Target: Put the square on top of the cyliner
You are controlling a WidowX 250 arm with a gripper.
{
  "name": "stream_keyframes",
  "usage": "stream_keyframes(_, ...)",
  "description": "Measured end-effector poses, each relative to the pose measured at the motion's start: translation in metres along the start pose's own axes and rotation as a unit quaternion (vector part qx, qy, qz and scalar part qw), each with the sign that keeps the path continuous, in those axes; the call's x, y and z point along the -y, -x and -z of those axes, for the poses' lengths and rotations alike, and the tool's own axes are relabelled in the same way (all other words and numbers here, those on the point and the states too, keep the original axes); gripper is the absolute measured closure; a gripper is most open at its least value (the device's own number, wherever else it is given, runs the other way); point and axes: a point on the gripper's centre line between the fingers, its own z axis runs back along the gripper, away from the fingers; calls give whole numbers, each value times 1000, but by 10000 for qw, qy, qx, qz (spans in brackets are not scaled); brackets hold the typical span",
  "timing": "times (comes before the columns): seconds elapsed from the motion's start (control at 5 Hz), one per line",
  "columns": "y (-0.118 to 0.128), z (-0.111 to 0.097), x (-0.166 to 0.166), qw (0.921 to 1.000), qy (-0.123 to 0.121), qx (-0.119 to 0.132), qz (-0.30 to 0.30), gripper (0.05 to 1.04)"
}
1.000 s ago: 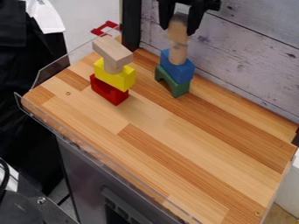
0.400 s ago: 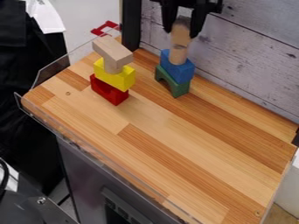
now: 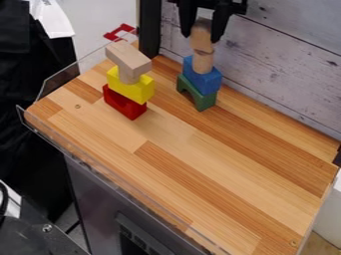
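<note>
At the top of the view, the black gripper (image 3: 202,36) is shut on a light wooden block (image 3: 202,40), one finger on each side of it. Directly under the block stands a wooden cylinder (image 3: 202,63), upright on a blue block (image 3: 202,78). The blue block rests on a green arch (image 3: 196,94). From this angle the held block's lower end overlaps the cylinder's top, and I cannot tell whether they touch.
Left of this stack is another: a red block (image 3: 124,103), a yellow block (image 3: 130,87), a wooden cylinder (image 3: 128,76) and a long wooden block (image 3: 129,57) on top. A whitewashed plank wall (image 3: 286,64) rises behind the wooden table (image 3: 220,159).
The gripper and the held block shifted slightly right, then back slightly left, staying above the cylinder. Both stacks stand as before.
</note>
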Motion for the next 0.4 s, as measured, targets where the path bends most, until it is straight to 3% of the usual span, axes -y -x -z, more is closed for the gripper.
stream_keyframes(0.2, 1, 0, 0, 10000, 24, -42, 48, 184)
stream_keyframes(0.4, 1, 6, 1, 10000, 58, -8, 26, 79)
